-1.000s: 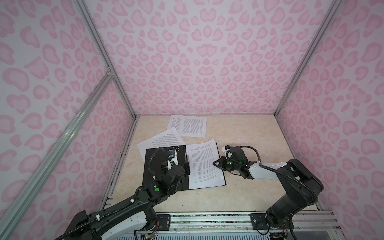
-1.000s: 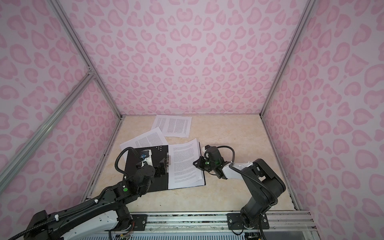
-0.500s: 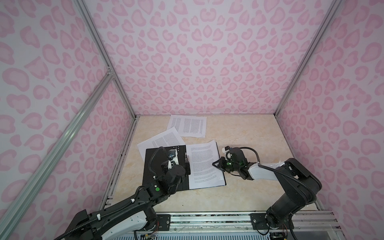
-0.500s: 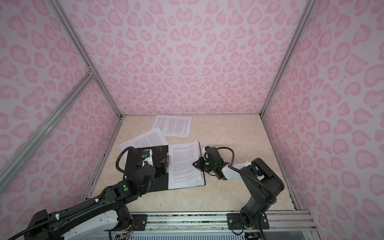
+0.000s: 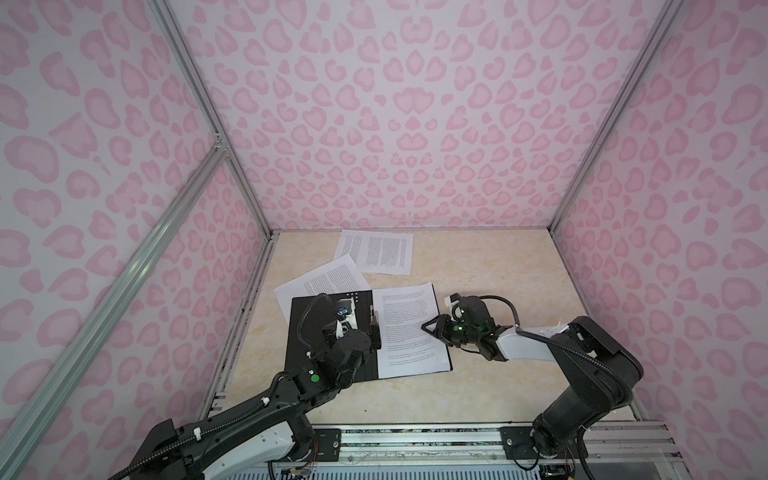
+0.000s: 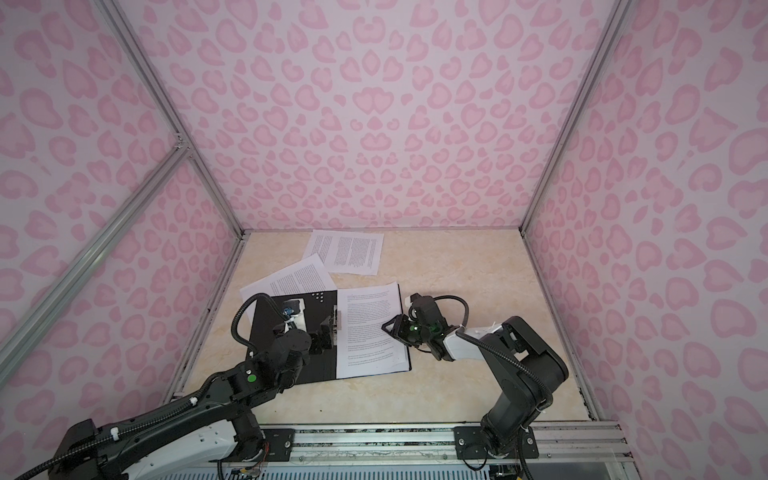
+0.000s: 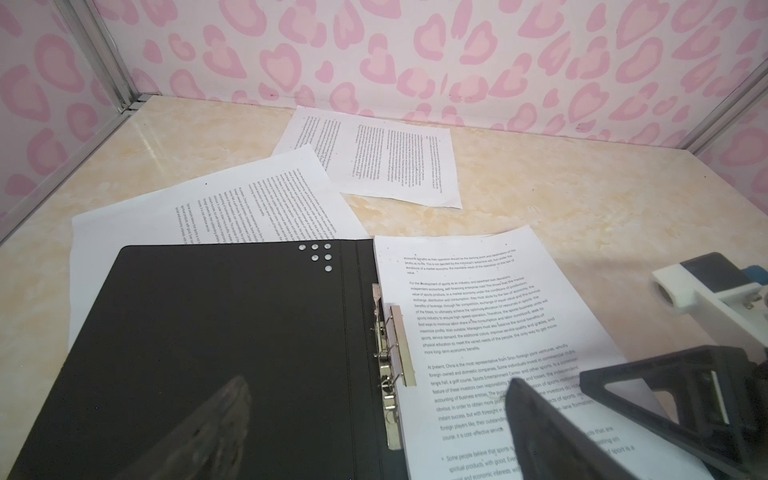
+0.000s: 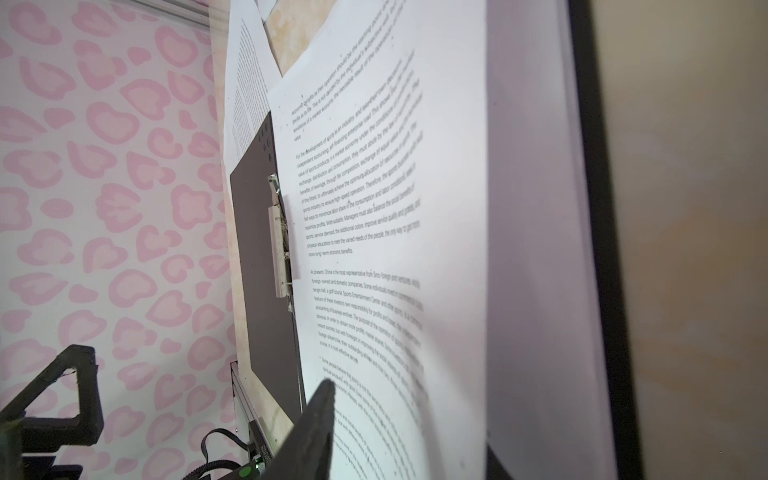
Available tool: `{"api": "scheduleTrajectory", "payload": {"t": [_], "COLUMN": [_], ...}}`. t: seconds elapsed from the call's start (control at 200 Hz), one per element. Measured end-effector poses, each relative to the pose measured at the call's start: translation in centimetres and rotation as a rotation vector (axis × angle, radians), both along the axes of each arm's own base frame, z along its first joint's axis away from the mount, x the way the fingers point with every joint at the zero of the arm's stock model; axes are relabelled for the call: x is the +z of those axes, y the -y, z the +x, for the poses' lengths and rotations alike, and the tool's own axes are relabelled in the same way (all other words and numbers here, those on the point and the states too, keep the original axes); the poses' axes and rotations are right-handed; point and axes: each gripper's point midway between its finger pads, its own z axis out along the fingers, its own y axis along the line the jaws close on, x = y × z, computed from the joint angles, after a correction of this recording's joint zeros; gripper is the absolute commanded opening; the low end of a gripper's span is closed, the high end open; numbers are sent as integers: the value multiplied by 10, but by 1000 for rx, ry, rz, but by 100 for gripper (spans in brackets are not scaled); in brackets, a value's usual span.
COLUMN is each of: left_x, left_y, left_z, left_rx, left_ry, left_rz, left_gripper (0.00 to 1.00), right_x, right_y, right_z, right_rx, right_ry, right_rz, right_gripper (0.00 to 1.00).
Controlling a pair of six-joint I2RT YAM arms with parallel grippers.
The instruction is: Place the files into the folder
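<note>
Top views first: one folder [image 5: 316, 318] lies open, black side up, on the tabletop [image 5: 498, 270]. One stack of files [image 5: 409, 332] sits on its right flap; how many sheets are in it, can't tell. Two loose sheets lie beyond: the far sheet [image 5: 380, 251] is partly covered by the near one, and the near sheet [image 5: 322, 282] is tucked partly under the left flap. The left gripper [image 5: 355, 330] hangs over the spine, hiding much of it. The right gripper [image 5: 434, 328] sits at the stack's right edge.

Over to the left wrist view: one metal clip [image 7: 395, 349] shows clearly. The left fingers [image 7: 540, 436] are cut off by the frame, jaws spread wide, nothing between them.

Right wrist view: jaws parted, one finger [image 8: 316, 432] over the blurred print, gripping nothing.
</note>
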Motion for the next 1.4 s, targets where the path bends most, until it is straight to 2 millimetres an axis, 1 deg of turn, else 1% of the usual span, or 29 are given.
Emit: {"api": "scheduleTrajectory", "payload": {"t": [0.25, 0.375, 0.4, 0.415, 0.43, 0.585, 0.7, 0.785, 0.96, 1.05, 1.09, 1.145, 1.19, 1.31, 1.36, 1.4], "left_x": [0, -1, -1, -1, -1, -1, 1, 5, 18, 26, 29, 33, 37, 46, 48, 50], "left_y": [0, 1, 1, 1, 1, 1, 1, 0, -4, -9, -11, -15, -18, -30, -34, -39], "left_z": [0, 0, 0, 0, 0, 0, 0, -1, -4, -8, -9, -12, -15, -20, -22, -23], "left_rx": [-2, -5, -6, -6, -6, -6, -5, -5, -5, -4, -3, -2, 1, 24, 35, 45], "left_ry": [-1, -4, -4, -4, -4, -4, 1, 10, 41, 63, 74, 89, 104, 146, 160, 171], "left_rz": [-1, 0, 0, 0, 0, -1, -7, -19, -58, -87, -102, -122, -146, -189, -202, -210], "left_gripper": [97, 97, 97, 97, 97, 97, 97, 97, 97, 97, 97, 97, 97, 97, 97, 97], "right_x": [4, 2, 2, 1, 1, 10, 18, 29, 64, 67, 66, 66, 70, 86, 87, 85], "right_y": [3, 7, 8, 9, 10, 16, 26, 37, 66, 77, 79, 71, 56, 4, -16, -35], "right_z": [1, 1, 1, 1, 1, 4, 8, 14, 24, 24, 23, 19, 17, 24, 27, 29], "right_rx": [-11, -16, -20, -22, -22, -28, -43, -63, -118, -133, -136, -113, -80, -2, 28, 57], "right_ry": [17, 21, 19, 21, 21, 56, 95, 148, 290, 317, 319, 327, 338, 380, 389, 388], "right_rz": [-13, -39, -46, -52, -55, -92, -160, -235, -395, -443, -462, -475, -476, -470, -470, -474], "right_gripper": [65, 82, 88, 95, 97, 98, 98, 98, 98, 98, 95, 91, 88, 80, 76, 72]}}
